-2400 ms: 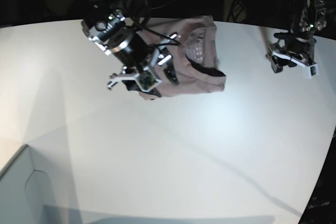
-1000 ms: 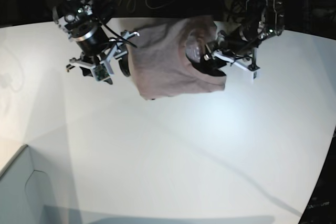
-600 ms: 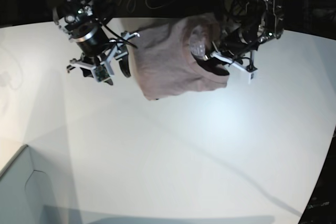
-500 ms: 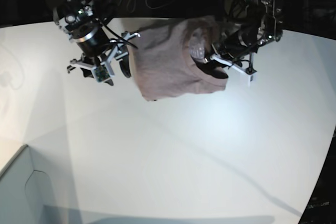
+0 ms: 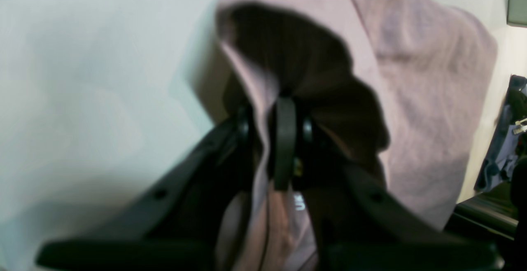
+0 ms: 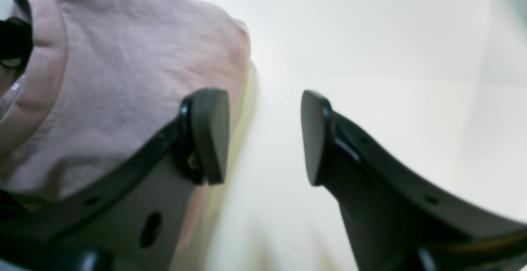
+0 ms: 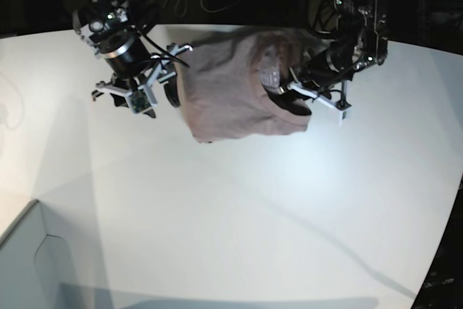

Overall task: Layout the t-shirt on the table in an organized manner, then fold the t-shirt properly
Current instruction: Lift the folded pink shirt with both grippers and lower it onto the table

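Basically nothing's laid out yet. Large smooth white tabletop (image 7: 289, 200) is mostly bare; the dusty mauve cotton t-shirt (image 7: 231, 92) sits bunched in a lump at its far side (sleeves not visible, neckline gaping). Left gripper (image 5: 273, 139) is clamped on a fold of cloth at the collar. Right gripper (image 6: 263, 135) hangs beside the shirt's edge, jaws apart, holding nothing. Spreading and all folding remain.
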Available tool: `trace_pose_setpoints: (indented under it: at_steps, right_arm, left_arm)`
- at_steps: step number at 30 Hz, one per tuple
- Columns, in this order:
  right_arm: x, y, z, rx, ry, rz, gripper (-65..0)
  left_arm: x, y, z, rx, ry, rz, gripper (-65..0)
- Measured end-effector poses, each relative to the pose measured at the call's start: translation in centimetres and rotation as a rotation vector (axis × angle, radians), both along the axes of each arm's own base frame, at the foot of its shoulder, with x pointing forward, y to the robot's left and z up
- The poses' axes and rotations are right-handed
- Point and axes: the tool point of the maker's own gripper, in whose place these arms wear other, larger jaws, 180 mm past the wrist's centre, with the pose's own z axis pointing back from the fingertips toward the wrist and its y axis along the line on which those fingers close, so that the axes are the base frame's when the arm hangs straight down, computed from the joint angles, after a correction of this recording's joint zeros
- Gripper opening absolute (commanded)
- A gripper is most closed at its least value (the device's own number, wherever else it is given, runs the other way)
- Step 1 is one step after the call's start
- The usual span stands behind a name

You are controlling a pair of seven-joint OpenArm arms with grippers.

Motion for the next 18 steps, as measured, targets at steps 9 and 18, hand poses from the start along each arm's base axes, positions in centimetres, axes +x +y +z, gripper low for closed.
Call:
trace_pose_setpoints:
  at_steps: [9,18]
  right_arm:
    - [0.1,-0.5,0.0,-0.016,-0.002,0.006,-36.5]
    - [0.0,-1.6,-0.1,-0.031,0.001,-0.019,-36.5]
  left_arm:
    - [0.0,0.0,0.0,0.001,-0.001,-0.002,-65.0]
    - [0.5,-0.7,0.1,0.037,-0.013,-0.067,-65.0]
